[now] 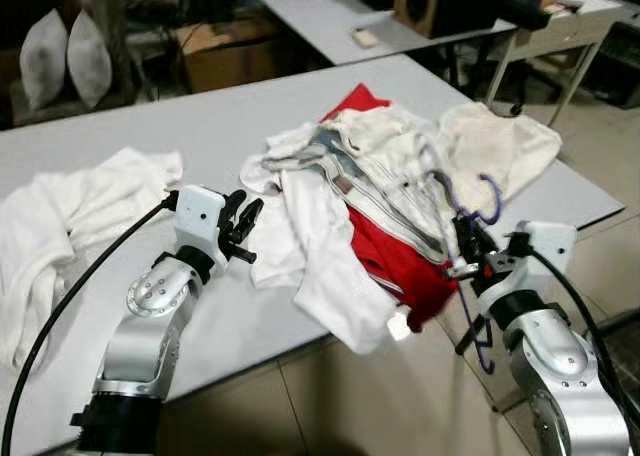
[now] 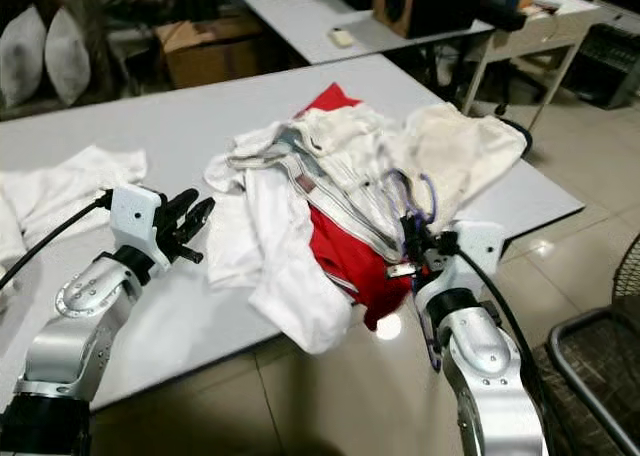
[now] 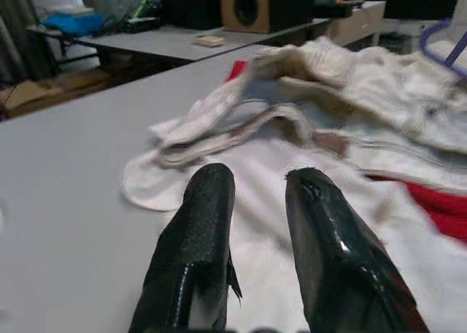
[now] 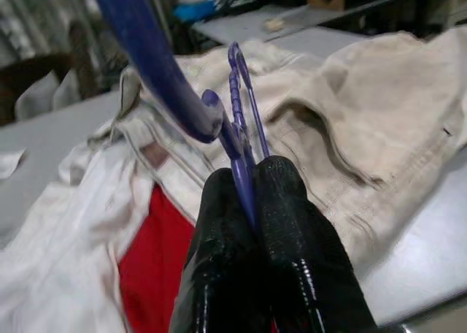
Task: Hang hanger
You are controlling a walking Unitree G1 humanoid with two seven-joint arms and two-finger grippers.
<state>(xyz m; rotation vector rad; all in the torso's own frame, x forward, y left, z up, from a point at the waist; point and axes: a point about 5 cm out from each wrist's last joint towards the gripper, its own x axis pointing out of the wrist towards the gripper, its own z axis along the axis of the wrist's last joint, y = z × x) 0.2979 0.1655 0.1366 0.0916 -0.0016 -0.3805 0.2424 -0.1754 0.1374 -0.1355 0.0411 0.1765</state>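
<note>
right claw (image 1: 468,248) clamps purple hanger (image 1: 455,238) | hook up, body hanging down

Purple plastic hanger (image 1: 466,238), thin-barred, hook (image 1: 489,198) curled upward over cream garment. Tilted steeply at table's front right edge, lower part hanging past edge toward floor. Pinched between closed fingers of right gripper (image 4: 249,185).
</note>
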